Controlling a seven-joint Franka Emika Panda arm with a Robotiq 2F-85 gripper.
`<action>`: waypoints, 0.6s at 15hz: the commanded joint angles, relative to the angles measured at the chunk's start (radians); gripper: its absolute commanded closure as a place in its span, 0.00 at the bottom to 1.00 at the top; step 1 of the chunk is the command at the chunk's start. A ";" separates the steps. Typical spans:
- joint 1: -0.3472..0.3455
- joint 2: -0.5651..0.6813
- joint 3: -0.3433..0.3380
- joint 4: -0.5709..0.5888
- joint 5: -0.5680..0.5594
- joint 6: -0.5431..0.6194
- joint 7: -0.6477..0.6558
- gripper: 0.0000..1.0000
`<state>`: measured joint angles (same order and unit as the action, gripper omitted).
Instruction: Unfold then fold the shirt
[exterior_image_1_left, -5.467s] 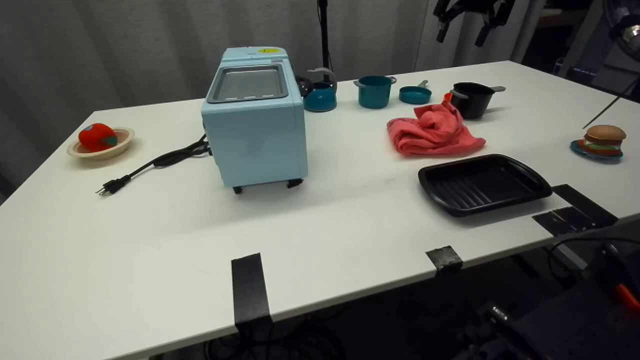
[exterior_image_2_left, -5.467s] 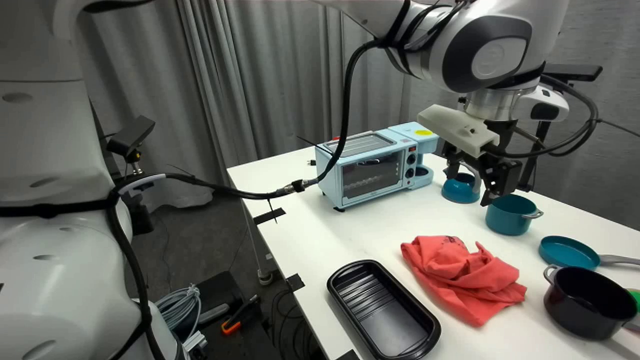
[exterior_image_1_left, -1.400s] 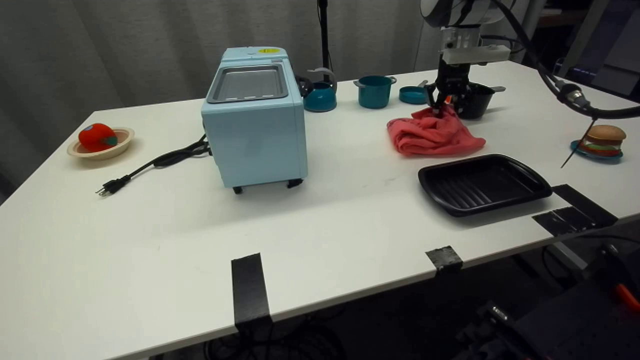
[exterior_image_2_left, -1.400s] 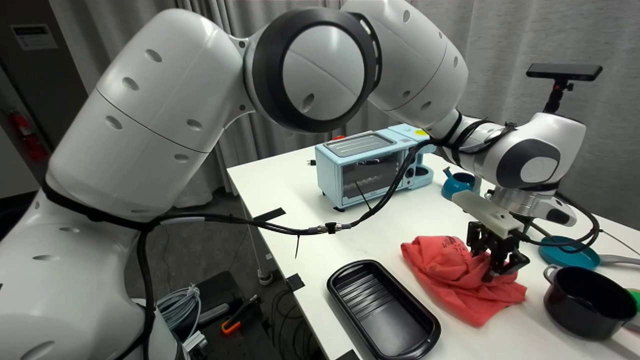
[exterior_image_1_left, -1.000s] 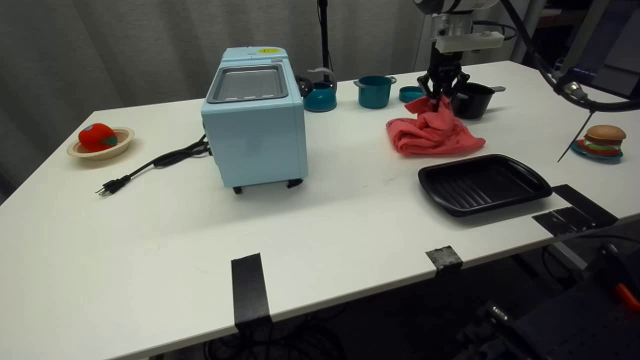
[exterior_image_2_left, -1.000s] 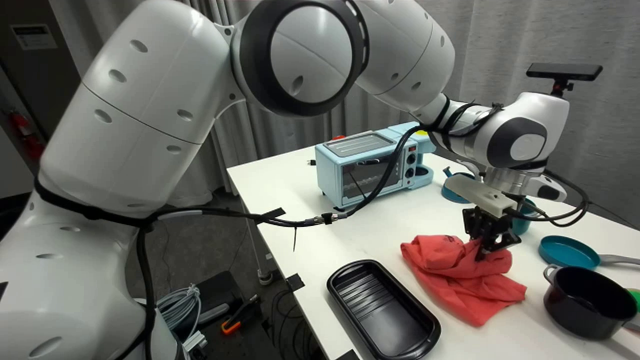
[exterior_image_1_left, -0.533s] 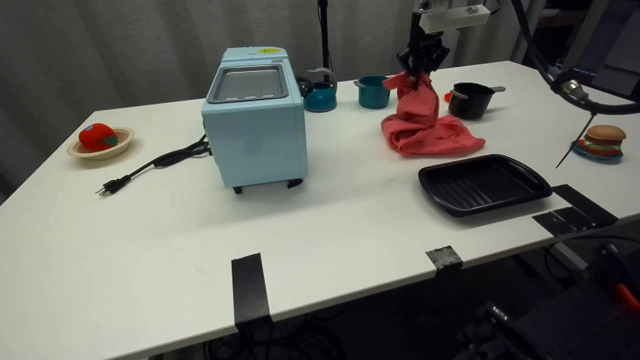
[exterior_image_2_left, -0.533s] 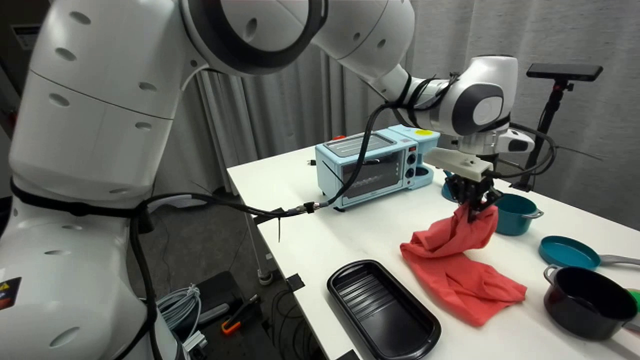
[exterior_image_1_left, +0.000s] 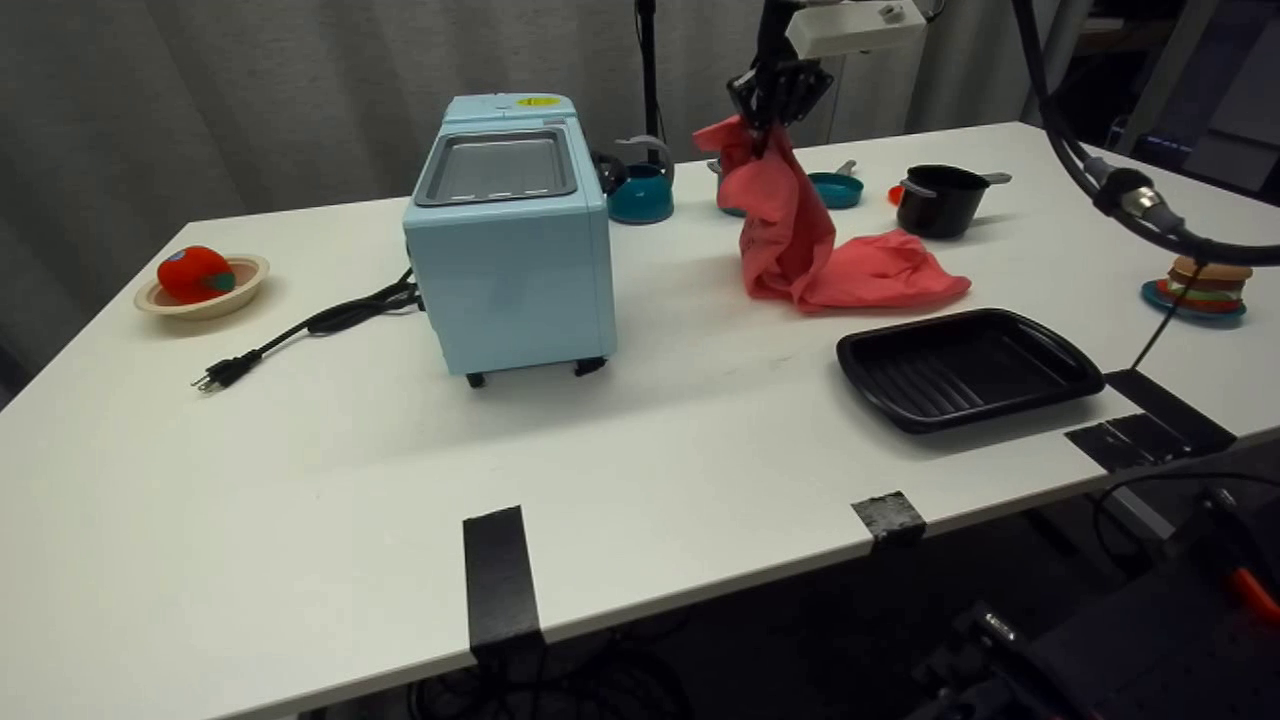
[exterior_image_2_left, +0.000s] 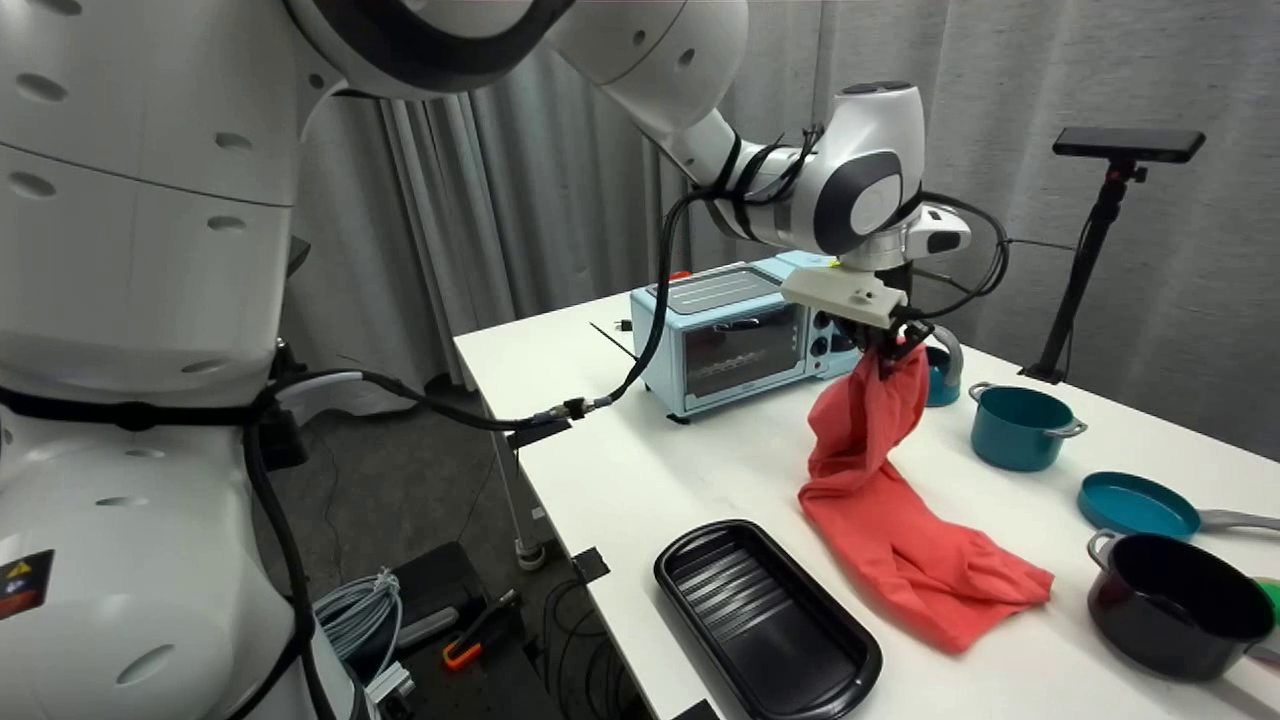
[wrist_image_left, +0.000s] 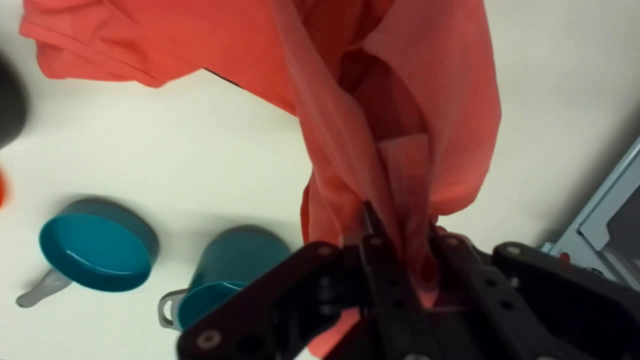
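The shirt is a coral-red cloth, bunched at its raised end. My gripper is shut on a pinch of it in both exterior views. From the jaws the fabric hangs down in a twisted column to the table. Its other end still lies there, rumpled and stretched out toward the black pot. In the wrist view folds of the shirt run up between the fingertips of the gripper, with a loose flap showing beside them. How many layers are pinched I cannot tell.
A light-blue toaster oven stands close to the raised cloth. A black ribbed tray lies alongside the shirt. Behind are a teal kettle, teal pot, teal pan and black pot. A toy burger sits apart.
The gripper, open above the table at first, came down onto the shirt and closed on it. Since then it has risen and moved toward the toaster oven, pulling one end of the cloth up.
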<state>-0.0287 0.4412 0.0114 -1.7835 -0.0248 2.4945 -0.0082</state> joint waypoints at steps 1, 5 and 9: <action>-0.011 -0.042 0.047 -0.090 0.062 0.097 -0.071 0.96; -0.030 -0.035 0.104 -0.132 0.140 0.182 -0.142 0.96; -0.072 -0.039 0.183 -0.151 0.267 0.221 -0.238 0.96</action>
<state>-0.0498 0.4313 0.1279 -1.9016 0.1532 2.6850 -0.1582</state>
